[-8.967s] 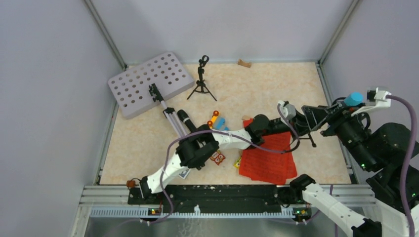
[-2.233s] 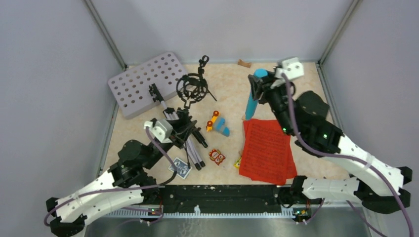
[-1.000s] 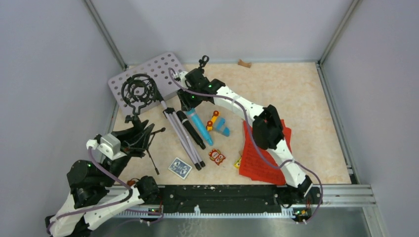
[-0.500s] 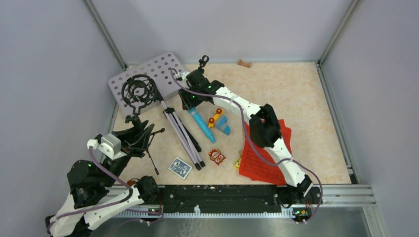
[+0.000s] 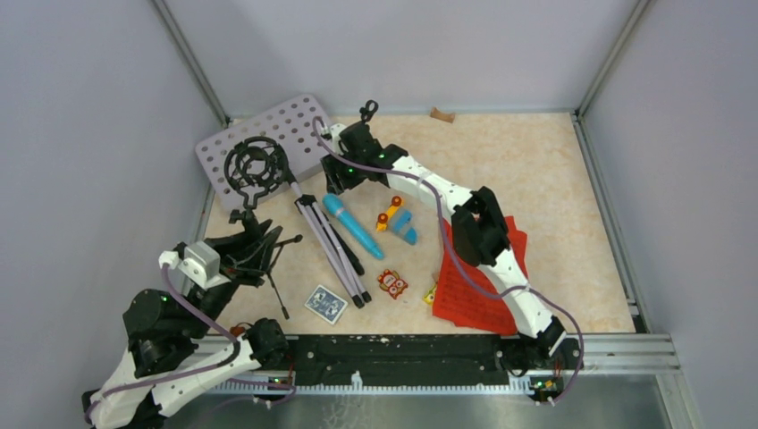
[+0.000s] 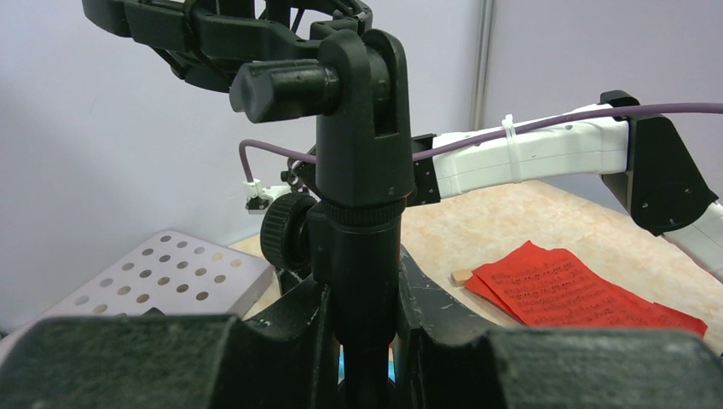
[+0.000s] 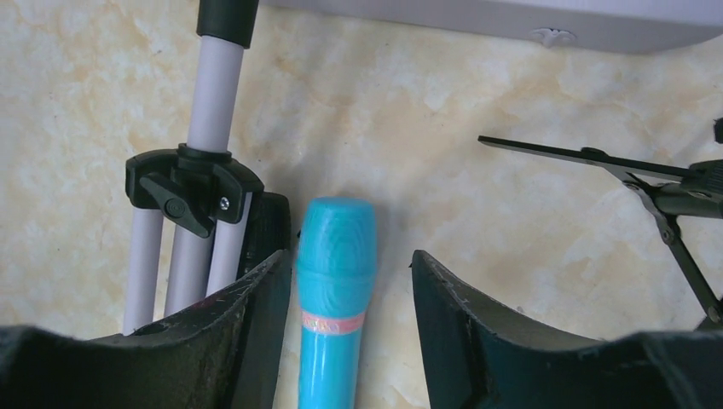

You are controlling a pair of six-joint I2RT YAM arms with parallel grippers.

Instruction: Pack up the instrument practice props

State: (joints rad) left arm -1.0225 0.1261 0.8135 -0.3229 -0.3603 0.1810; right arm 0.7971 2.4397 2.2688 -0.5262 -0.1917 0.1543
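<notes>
Both arms are built the same way: white plastic shells between thick black joints. The left arm [image 5: 156, 326] carries a small white block [image 5: 201, 259] at its end far from the rail [image 5: 402, 357]. The right arm [image 5: 420, 183] has a big black elbow housing [image 5: 481, 231]. A purple cable [image 6: 597, 112] lies along each arm, and on the right one a white zip tie [image 6: 509, 136] binds it to the shell. Small green lights [image 5: 164, 295] glow on the black joints. The fingers [image 7: 477, 341] of the right gripper [image 7: 348, 260] are dark, matte and wide, with pale scratches on the inner edges. Those of the left gripper [image 6: 362, 294] look the same, thick and rounded.
</notes>
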